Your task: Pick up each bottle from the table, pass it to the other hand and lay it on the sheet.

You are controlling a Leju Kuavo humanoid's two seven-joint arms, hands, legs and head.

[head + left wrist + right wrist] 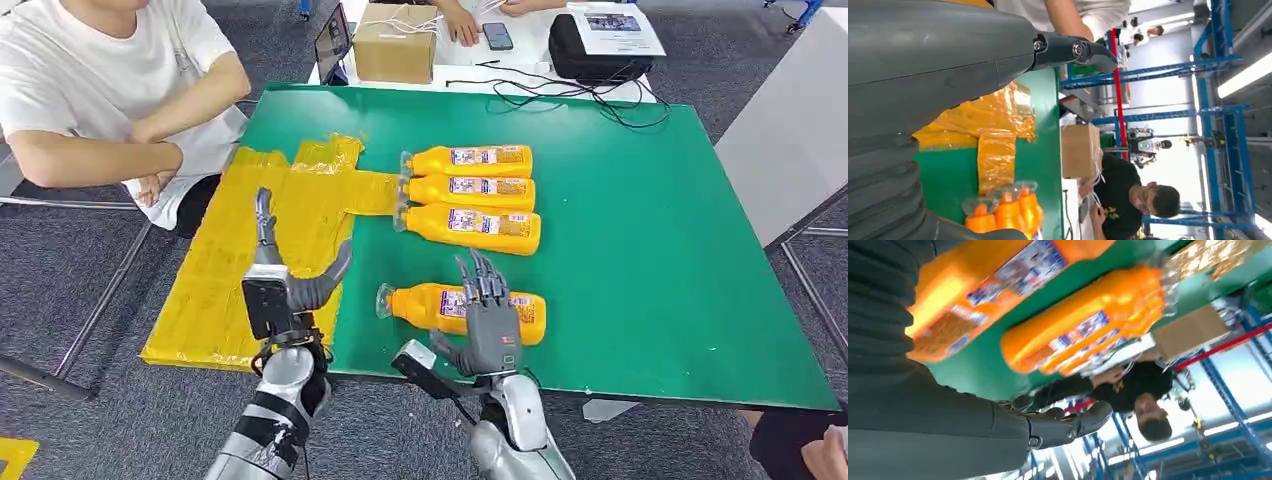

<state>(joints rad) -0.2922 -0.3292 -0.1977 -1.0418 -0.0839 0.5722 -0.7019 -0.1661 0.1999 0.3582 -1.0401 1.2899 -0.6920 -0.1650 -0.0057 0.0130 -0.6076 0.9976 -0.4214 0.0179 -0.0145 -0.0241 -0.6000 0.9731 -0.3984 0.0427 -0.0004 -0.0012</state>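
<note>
Silver jointed arms, grey ribbed wrist covers, left hand (pixel 285 285), right hand (pixel 488 325) dark-fingered

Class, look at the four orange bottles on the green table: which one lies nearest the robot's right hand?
The lone bottle at the near edge, directly under the right hand. The other three lie side by side farther back, caps toward the yellow sheet.

Robot lab or test hall, industrial look: blue steel racking (pixel 1218 110) and strip ceiling lights behind, grey carpet floor (pixel 60 300), green worktop (pixel 640 250) set up as test station, cables (pixel 560 95), cardboard box (pixel 395 42), black equipment bag (pixel 590 55), seated people watching.
</note>
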